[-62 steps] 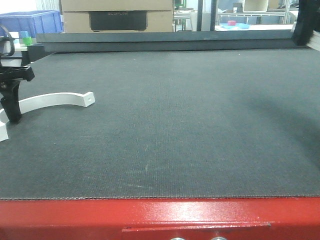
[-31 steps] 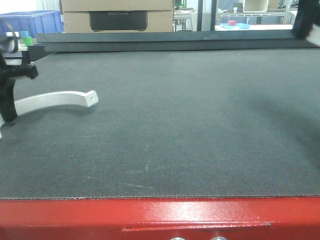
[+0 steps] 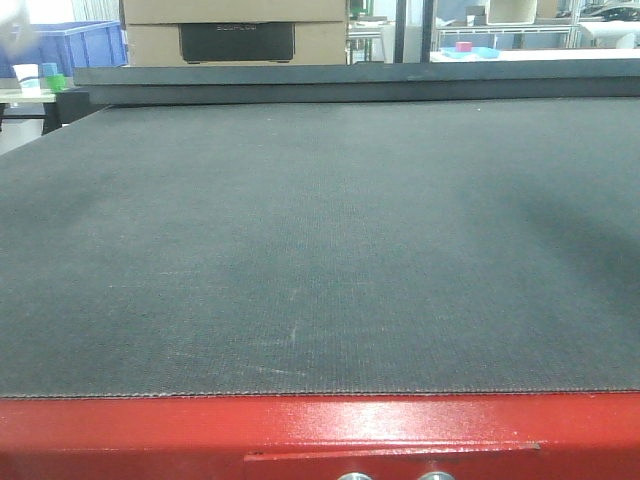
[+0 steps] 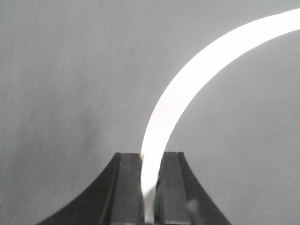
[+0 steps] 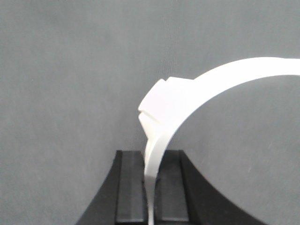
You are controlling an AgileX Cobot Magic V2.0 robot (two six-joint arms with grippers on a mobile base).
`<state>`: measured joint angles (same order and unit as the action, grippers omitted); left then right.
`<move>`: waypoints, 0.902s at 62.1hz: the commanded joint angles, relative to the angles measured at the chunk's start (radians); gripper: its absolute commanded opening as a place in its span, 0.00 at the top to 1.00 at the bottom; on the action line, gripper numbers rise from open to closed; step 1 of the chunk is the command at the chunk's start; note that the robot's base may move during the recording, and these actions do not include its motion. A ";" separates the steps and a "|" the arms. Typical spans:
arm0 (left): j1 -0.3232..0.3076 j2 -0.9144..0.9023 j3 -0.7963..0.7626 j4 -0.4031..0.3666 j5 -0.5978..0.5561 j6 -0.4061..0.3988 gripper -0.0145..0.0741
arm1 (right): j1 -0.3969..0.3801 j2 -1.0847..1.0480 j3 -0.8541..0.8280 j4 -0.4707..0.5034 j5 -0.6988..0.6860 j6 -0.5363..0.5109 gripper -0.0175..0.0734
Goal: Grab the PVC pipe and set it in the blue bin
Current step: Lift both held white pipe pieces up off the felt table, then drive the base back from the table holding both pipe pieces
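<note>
Change noted: the PVC pipe (image 4: 197,79) and the left arm, at the table's (image 3: 320,250) left edge a moment ago, have left the front view. The grasp is judged complete; carrying to the blue bin (image 3: 92,45), beyond the far left corner, remains.

The left end effector (image 4: 150,157) is closed narrowly on the curved white pipe, facing the grey mat. The right end effector (image 5: 151,154) likewise clamps a second white curved piece (image 5: 225,77) over the mat.
</note>
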<state>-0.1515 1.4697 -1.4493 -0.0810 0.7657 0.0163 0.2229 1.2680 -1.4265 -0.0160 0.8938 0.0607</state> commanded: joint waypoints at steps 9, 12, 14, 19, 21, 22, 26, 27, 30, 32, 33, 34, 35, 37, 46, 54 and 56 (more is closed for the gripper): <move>-0.038 -0.198 0.103 -0.032 -0.210 -0.022 0.96 | -0.001 -0.182 0.161 -0.019 -0.173 -0.010 0.99; -0.038 -0.239 0.144 -0.032 -0.239 -0.022 0.96 | -0.001 -0.231 0.216 -0.019 -0.221 -0.010 0.99; -0.038 -0.269 0.167 -0.032 -0.258 -0.022 0.96 | -0.001 -0.268 0.249 -0.019 -0.259 -0.010 0.99; -0.038 -0.333 0.245 -0.032 -0.322 -0.022 0.96 | -0.001 -0.354 0.352 -0.019 -0.351 -0.010 0.99; -0.038 -0.367 0.277 -0.036 -0.349 -0.022 0.96 | -0.001 -0.385 0.385 -0.017 -0.384 -0.010 0.99; -0.038 -0.388 0.303 -0.042 -0.369 -0.022 0.96 | -0.001 -0.401 0.402 -0.017 -0.405 -0.010 0.99; -0.038 -0.444 0.373 -0.062 -0.422 -0.022 0.96 | -0.001 -0.470 0.466 -0.016 -0.442 -0.010 0.99; -0.038 -0.459 0.391 -0.067 -0.440 -0.022 0.96 | -0.001 -0.484 0.479 -0.016 -0.448 -0.010 0.99; -0.038 -0.509 0.454 -0.076 -0.470 -0.022 0.96 | -0.001 -0.533 0.513 -0.016 -0.456 -0.010 0.99; -0.038 -0.538 0.490 -0.084 -0.487 -0.022 0.96 | -0.001 -0.570 0.534 -0.016 -0.452 -0.010 0.99; -0.038 -0.560 0.516 -0.089 -0.497 -0.022 0.96 | -0.001 -0.585 0.547 -0.016 -0.452 -0.010 0.99; -0.038 -0.574 0.533 -0.093 -0.504 -0.022 0.96 | -0.001 -0.600 0.556 -0.016 -0.449 -0.010 0.99; -0.038 -0.588 0.549 -0.094 -0.510 -0.022 0.96 | -0.001 -0.615 0.564 -0.016 -0.449 -0.010 0.99; -0.036 -0.617 0.589 -0.099 -0.521 -0.022 0.96 | -0.001 -0.653 0.583 -0.016 -0.449 -0.010 0.99; -0.034 -0.775 0.701 -0.101 -0.519 -0.022 0.96 | -0.001 -0.794 0.610 -0.009 -0.377 -0.010 0.99; -0.034 -0.881 0.733 -0.095 -0.515 -0.022 0.96 | -0.001 -0.876 0.610 -0.009 -0.342 -0.010 0.99; -0.034 -0.900 0.733 -0.092 -0.512 -0.022 0.96 | -0.001 -0.888 0.610 -0.009 -0.342 -0.010 0.99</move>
<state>-0.1820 0.6272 -0.7237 -0.1712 0.2870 0.0000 0.2229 0.4178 -0.8178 -0.0182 0.5552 0.0607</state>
